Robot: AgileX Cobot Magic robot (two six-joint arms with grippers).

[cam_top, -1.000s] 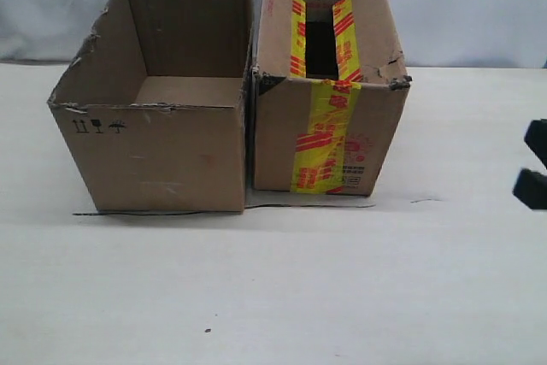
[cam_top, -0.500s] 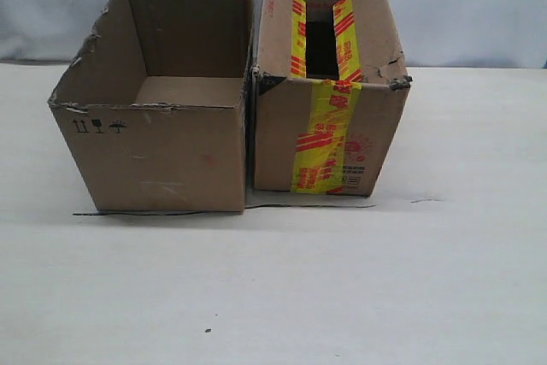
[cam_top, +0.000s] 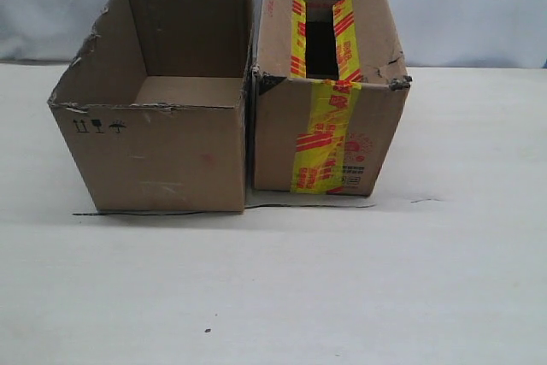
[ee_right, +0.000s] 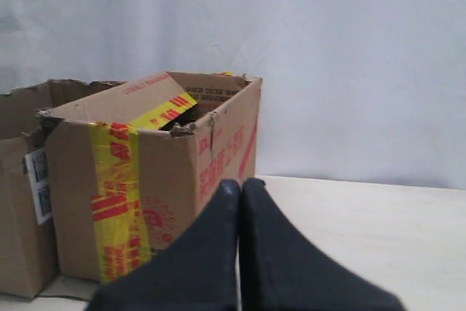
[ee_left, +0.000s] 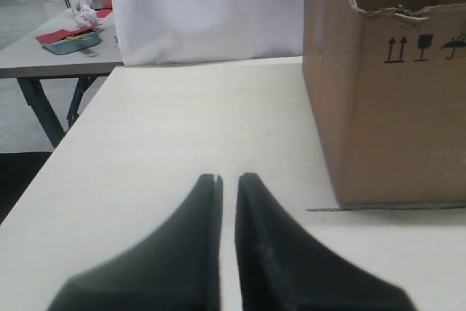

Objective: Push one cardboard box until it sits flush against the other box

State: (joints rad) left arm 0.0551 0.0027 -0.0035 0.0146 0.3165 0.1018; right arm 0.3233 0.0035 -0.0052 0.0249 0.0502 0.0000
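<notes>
On your left, the left end effector hangs low over the pale counter, its two dark fingers drawn together with only a hairline slit between them and nothing in their grip. It sits clear of the other box, which stands just off to one side of it. That plain brown, open-topped carton occupies the left half of the exterior view, with a torn rim and small black handling symbols near the top corner of the face towards you. A thin black strand lies on the counter along its base.

Directly to its right stands the cardboard box, upright, banded with yellow tape striped in red, its top flaps partly open. The two side walls meet along a narrow dark seam; you cannot tell whether they touch all the way down.

Further right, the right end effector has its fingers pressed together, empty, and pointing at the taped carton's outer side without touching it.
</notes>
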